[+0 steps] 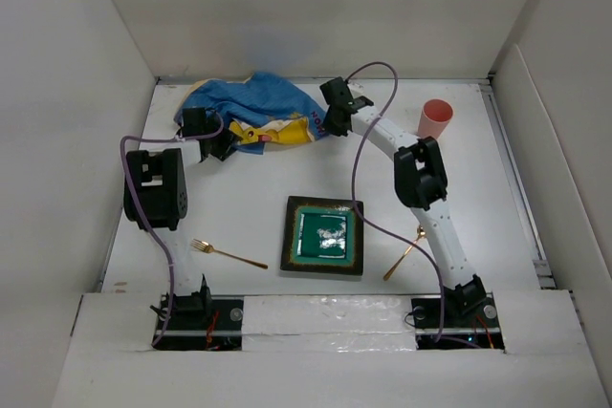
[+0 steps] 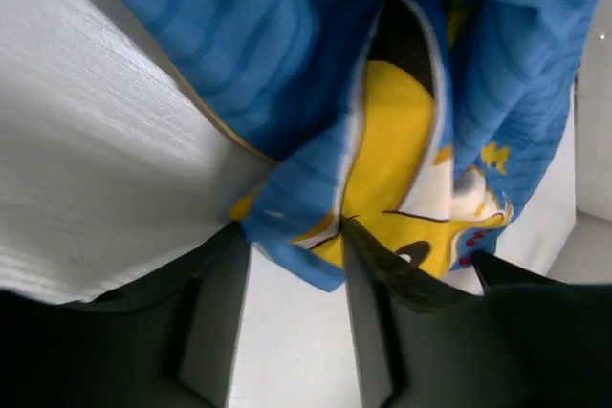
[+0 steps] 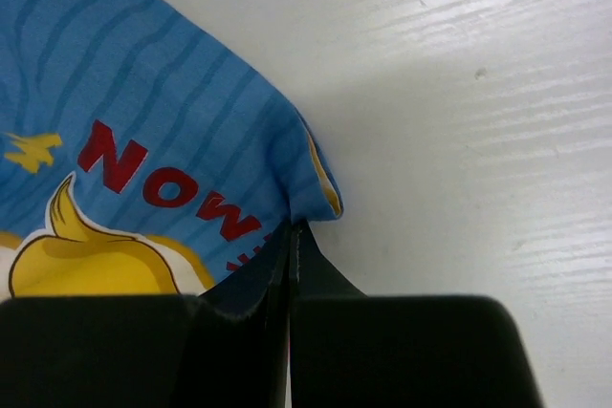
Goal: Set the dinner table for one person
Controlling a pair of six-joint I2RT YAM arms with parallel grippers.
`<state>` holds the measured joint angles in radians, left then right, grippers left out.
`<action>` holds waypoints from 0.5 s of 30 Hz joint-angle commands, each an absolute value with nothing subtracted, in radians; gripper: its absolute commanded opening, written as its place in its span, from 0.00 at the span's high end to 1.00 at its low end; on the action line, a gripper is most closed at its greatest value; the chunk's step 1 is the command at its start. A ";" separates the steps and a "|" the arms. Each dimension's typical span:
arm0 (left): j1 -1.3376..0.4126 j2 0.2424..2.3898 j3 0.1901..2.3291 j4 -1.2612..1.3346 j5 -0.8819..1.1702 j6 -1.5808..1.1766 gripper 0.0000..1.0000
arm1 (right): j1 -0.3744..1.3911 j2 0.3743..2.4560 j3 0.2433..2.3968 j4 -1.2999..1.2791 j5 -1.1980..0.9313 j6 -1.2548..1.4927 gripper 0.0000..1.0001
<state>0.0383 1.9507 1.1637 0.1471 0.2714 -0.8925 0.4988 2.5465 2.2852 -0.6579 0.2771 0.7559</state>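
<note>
White wall panels (image 1: 316, 7) are rising beyond the left pincer (image 1: 223, 146) and flanking it; soft, even light is falling.

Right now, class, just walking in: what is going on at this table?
Both arms reach to the far side of the dinner table, at the blue striped cloth mat. The right gripper is shut on its edge; the left gripper has its jaws apart at another corner. The green square plate, gold fork, gold spoon and pink cup are untouched.

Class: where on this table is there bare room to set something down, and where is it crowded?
Bare table: the strip between cloth and plate; the right side, nearer than the cup. Crowded: around the plate, flanked by fork and spoon.
</note>
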 commanded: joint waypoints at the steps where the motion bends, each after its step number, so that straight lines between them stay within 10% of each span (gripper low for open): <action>1: 0.035 1.973 1.200 0.182 0.279 -0.914 0.63 | 0.497 2.410 2.177 -0.510 0.295 0.761 1.00; 4: 0.035 1.982 1.219 0.190 0.290 -0.916 1.00 | 0.488 2.298 2.074 -0.430 0.299 0.746 1.00; 15: -0.014 1.816 1.747 0.003 0.193 -0.701 1.00 | 0.468 1.967 2.046 -0.288 0.246 0.595 1.00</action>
